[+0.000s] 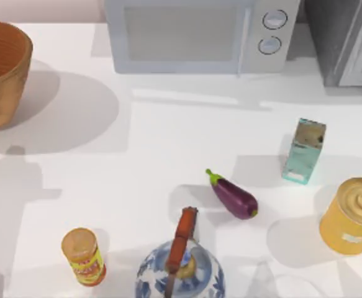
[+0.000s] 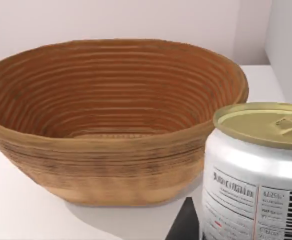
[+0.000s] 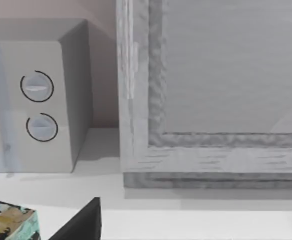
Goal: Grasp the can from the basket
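Basket first, from the top view: it stands at the table's far left corner, well apart from the big yellow can at the right edge and the orange-topped container near the front edge.

From the left wrist view, the basket's bowl looks empty. The can is outside the rim, right up against the camera and nearer than the basket wall. It stands upright with its long axis vertical, the dull gold top up and the barcode side facing the lens. A dark part of the left gripper lies just beside its base. I cannot tell whether that claw is clenched on it.

From the right wrist view, the right gripper sits parked facing the grey-framed cabinet. Its state cannot be told either, and I judge the left arm far nearer the can.
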Controlling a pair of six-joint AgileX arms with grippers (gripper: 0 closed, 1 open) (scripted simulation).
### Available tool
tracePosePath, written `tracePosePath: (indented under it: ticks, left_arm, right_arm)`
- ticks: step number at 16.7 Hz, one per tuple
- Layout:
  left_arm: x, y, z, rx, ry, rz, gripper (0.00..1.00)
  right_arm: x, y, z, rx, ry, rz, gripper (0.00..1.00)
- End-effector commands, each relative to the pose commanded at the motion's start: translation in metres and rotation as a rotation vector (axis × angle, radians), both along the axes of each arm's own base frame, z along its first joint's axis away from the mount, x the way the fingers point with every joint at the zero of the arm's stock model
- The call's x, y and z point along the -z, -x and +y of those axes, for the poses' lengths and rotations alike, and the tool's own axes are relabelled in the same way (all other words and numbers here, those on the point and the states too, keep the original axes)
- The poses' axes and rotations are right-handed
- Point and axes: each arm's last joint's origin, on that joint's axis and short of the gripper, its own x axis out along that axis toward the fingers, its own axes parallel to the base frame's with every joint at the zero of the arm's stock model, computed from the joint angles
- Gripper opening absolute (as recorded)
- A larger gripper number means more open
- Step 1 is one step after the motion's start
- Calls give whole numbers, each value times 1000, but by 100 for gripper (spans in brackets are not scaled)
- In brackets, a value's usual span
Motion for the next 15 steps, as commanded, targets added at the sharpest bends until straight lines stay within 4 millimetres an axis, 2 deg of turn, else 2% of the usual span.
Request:
tracePosePath:
  ticks: [3,5,7,9,15]
  left_arm:
    - [45,22,-4,12,13,-147,0]
    - [69,27,-5,18,22,-217,0]
    - [84,28,-6,23,29,-267,0]
    - [91,29,-6,24,32,-291,0]
    - [92,28,-6,21,30,-286,0]
  right_arm:
    - [0,0,0,0,0,0,100]
    - [0,0,0,0,0,0,100]
    - [0,0,0,0,0,0,100]
    - [0,0,0,0,0,0,100]
    - [0,0,0,0,0,0,100]
